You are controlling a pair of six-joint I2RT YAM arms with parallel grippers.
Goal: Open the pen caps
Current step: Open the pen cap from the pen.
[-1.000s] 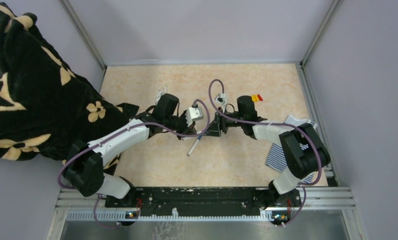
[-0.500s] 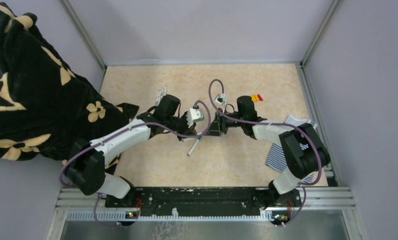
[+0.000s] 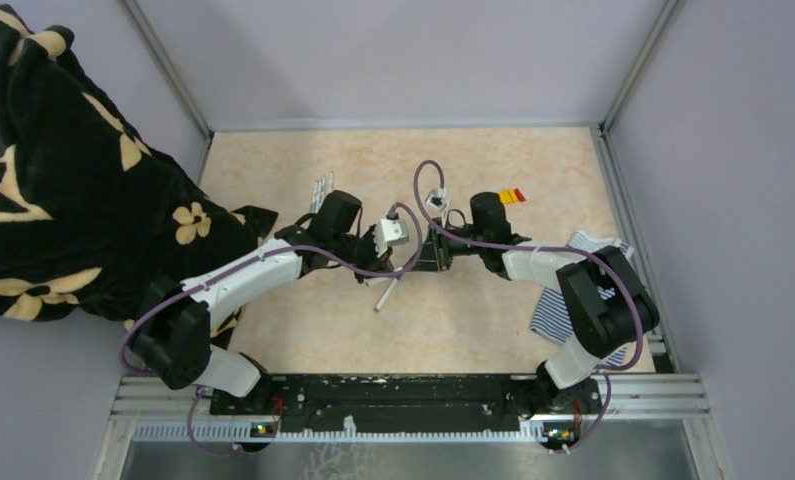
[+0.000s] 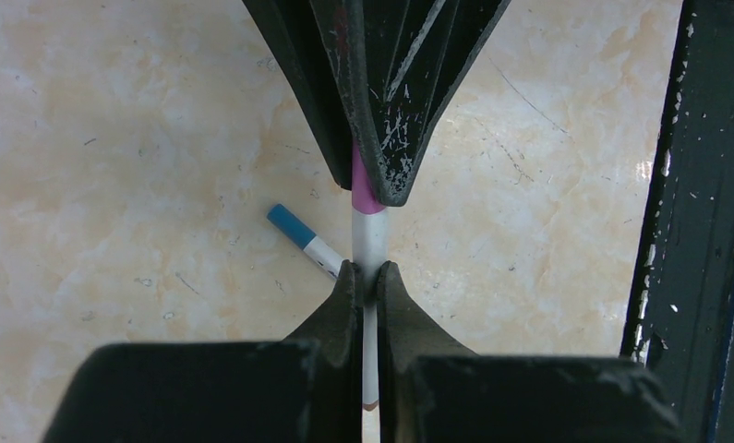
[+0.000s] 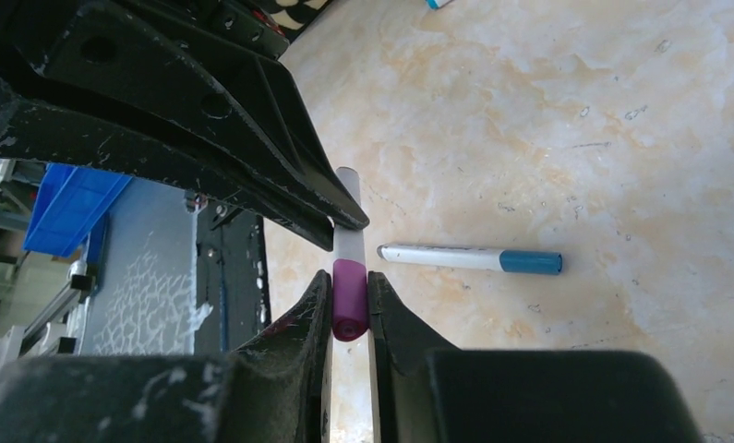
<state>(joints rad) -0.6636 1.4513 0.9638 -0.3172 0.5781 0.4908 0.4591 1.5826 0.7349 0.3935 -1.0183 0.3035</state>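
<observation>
Right gripper [image 5: 349, 293] pinches the purple cap [image 5: 349, 312] while my left gripper [image 4: 367, 277] clamps the white pen barrel [image 4: 370, 242] above the table [image 4: 114, 166], so I judge uncapping is under way, needing a straight pull apart along the pen

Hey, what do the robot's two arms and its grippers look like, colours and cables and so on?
Both arms pair black joint housings with white link covers: left arm, right arm. A purple cable loops along each. The left gripper and right gripper have black wedge-shaped fingers, scuffed with pale scratches.
</observation>
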